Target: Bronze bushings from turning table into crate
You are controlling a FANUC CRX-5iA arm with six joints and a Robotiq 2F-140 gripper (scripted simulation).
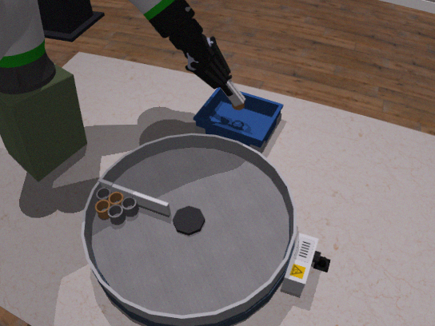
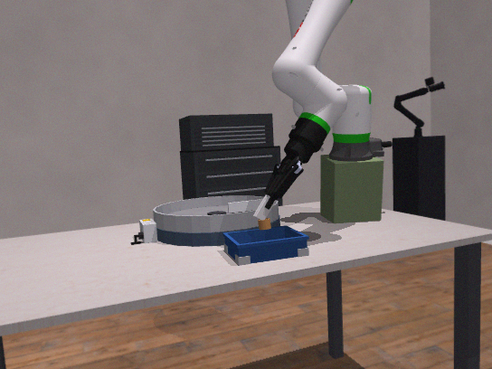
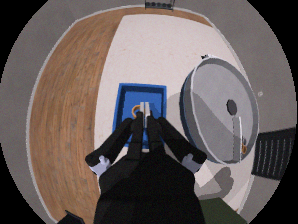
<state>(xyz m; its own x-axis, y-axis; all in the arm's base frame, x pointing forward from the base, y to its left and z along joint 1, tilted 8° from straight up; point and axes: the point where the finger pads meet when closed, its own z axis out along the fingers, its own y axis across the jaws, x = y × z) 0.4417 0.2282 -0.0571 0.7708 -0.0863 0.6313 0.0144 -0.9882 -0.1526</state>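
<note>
The gripper (image 1: 237, 101) hung over the blue crate (image 1: 269, 129), its fingers clamped on a bronze bushing (image 2: 264, 222) that sat just above the crate's far rim in the side view. From the top view the bushing lay over the crate's back part, close to the middle. The step in hand looked like the delivery of this bushing. The next move would call for a small lowering or a straight release, with the bushing kept inside the walls, not on top of one.

On the turntable (image 1: 256, 153), five bushings were huddled against the straight bar (image 1: 137, 197) near the left rim: two bronze (image 1: 109, 203) and three steel (image 1: 122, 207). The two bronze ones touched steel neighbours, so later picks appeared to need a careful approach between them. By my reckoning the job was well short of done.

The crate stood just beside the turntable's far edge. The arm came in slanted from its green pedestal (image 1: 44, 132), and open room lay to the crate's right and beyond it. The turntable wall and the crate wall were the edges to mind on the way back.
</note>
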